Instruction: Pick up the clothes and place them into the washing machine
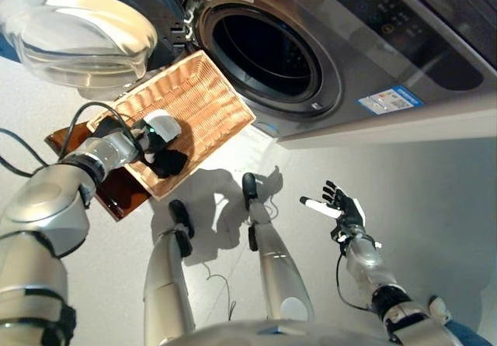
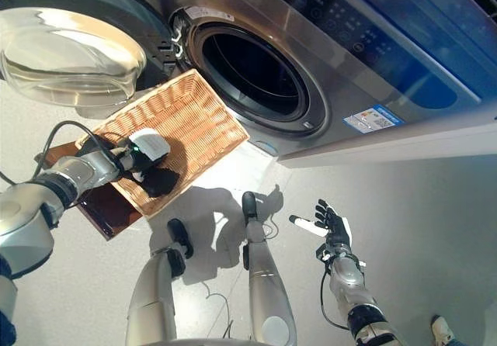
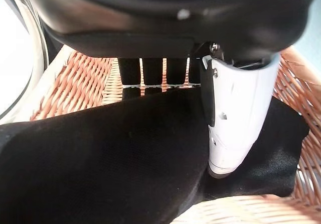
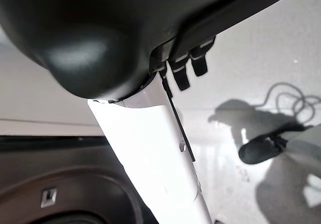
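Note:
A black cloth (image 1: 167, 162) lies at the near end of a wicker basket (image 1: 198, 94). My left hand (image 1: 151, 133) is down in the basket on top of it. In the left wrist view the white-covered thumb (image 3: 235, 118) presses the cloth (image 3: 125, 158) from the front while the fingers (image 3: 153, 73) go behind its top edge, so the hand pinches it. The washing machine's round drum opening (image 1: 268, 55) gapes dark just beyond the basket, with its glass door (image 1: 78, 36) swung open to the left. My right hand (image 1: 345, 210) hangs open over the floor at the lower right, holding nothing.
The basket rests tilted on a dark brown stand (image 1: 116, 198), its far corner close under the drum opening. The machine's grey front panel (image 1: 404, 59) runs off to the right. Pale floor (image 1: 435, 175) spreads below it.

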Robot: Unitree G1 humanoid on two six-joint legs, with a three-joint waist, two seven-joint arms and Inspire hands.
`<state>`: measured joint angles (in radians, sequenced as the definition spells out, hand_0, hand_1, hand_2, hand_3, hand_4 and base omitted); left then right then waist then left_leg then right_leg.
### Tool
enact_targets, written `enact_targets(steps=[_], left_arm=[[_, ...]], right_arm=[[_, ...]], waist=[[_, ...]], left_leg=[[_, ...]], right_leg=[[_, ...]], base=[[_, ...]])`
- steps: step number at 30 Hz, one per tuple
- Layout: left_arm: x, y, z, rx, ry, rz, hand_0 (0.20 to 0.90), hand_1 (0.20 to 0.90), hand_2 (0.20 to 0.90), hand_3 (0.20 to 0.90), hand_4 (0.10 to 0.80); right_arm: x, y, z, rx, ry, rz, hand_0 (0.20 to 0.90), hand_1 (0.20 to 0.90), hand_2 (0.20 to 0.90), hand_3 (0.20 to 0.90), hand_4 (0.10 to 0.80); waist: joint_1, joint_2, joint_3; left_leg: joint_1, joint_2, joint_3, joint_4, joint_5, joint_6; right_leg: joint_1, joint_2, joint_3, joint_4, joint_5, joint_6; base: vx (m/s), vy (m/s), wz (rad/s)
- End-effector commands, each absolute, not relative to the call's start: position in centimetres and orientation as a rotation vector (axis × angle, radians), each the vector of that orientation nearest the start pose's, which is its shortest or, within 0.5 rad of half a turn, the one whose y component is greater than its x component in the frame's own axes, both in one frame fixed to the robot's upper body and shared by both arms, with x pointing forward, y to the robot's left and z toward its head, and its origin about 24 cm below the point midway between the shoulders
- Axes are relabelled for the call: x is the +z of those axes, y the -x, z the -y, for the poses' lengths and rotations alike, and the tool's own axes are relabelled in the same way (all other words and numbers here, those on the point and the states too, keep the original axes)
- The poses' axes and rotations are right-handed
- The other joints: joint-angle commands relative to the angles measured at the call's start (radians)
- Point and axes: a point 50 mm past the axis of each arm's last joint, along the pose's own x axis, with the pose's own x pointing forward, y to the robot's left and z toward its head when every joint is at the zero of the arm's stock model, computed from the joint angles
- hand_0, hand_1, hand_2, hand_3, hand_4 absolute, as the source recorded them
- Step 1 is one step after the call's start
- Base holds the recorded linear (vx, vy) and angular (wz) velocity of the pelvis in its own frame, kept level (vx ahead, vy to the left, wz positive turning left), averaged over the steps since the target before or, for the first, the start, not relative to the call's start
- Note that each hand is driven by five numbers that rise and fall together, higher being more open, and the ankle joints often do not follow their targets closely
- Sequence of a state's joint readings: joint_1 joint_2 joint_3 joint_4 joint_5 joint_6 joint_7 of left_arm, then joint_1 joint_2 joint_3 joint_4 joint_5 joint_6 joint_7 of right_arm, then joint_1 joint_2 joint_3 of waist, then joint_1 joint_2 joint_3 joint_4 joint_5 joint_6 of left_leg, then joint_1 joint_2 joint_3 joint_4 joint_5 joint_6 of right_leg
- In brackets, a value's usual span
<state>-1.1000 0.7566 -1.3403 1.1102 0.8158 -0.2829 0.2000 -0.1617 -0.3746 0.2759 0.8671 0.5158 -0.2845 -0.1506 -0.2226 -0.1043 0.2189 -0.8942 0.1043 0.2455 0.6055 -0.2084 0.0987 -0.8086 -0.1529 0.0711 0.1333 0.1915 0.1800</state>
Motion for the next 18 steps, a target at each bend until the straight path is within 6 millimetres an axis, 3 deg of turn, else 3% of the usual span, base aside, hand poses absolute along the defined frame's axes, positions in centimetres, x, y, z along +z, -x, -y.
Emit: enact_targets(steps=[1,6,11,15,17,18], left_arm=[[14.9,-39.5,-23.0,-0.390,-2.225,0.216,0.200,0.200,0.200,0.200,0.300],[16.4,-39.6,-21.5,-0.322,-2.117,0.346,0.200,0.200,0.200,0.200,0.300],[18.2,-39.8,-20.1,-0.184,-1.889,0.454,0.200,0.200,0.200,0.200,0.300],[19.0,-39.9,-20.4,-0.083,-1.751,0.462,0.200,0.200,0.200,0.200,0.300],[19.2,-39.7,-21.1,0.016,-1.601,0.463,0.200,0.200,0.200,0.200,0.300],[19.2,-39.7,-21.1,0.016,-1.600,0.462,0.200,0.200,0.200,0.200,0.300]], right_arm=[[-4.8,-22.8,28.7,-0.336,0.151,-0.369,0.900,0.900,0.900,0.900,0.800],[-5.2,-22.1,29.0,-0.360,0.158,-0.388,0.900,0.900,0.900,0.900,0.800],[-5.4,-22.1,28.6,-0.368,0.138,-0.379,0.900,0.900,0.900,0.900,0.800],[-5.2,-22.4,27.9,-0.355,0.108,-0.352,0.900,0.900,0.900,0.900,0.800],[-4.2,-23.1,26.9,-0.322,0.070,-0.285,0.900,0.900,0.900,0.900,0.800],[-4.2,-23.0,26.9,-0.322,0.071,-0.285,0.900,0.900,0.900,0.900,0.800]], waist=[[0.002,0.038,0.033],[0.019,0.050,0.022],[0.035,0.057,0.007],[0.039,0.057,0.009],[0.037,0.050,0.012],[0.037,0.051,0.013]], left_leg=[[0.066,0.007,-0.063,-0.094,0.002,-0.128],[0.117,-0.013,-0.068,-0.169,0.046,-0.142],[0.183,-0.034,-0.081,-0.249,0.092,-0.156],[0.217,-0.036,-0.083,-0.282,0.114,-0.162],[0.234,-0.048,-0.077,-0.318,0.170,-0.159],[0.236,-0.048,-0.077,-0.317,0.170,-0.159]], right_leg=[[0.135,-0.016,-0.027,-0.059,-0.033,0.008],[0.171,-0.029,-0.044,-0.077,-0.018,0.013],[0.218,-0.037,-0.062,-0.093,-0.015,0.012],[0.244,-0.037,-0.069,-0.103,-0.010,0.011],[0.248,-0.045,-0.075,-0.109,0.013,0.005],[0.249,-0.045,-0.075,-0.110,0.013,0.005]], base=[[0.000,-0.029,-0.09],[0.003,-0.045,0.08],[0.010,-0.080,0.14],[-0.002,-0.081,0.10],[-0.101,-0.071,0.07],[-0.110,-0.065,0.04]])
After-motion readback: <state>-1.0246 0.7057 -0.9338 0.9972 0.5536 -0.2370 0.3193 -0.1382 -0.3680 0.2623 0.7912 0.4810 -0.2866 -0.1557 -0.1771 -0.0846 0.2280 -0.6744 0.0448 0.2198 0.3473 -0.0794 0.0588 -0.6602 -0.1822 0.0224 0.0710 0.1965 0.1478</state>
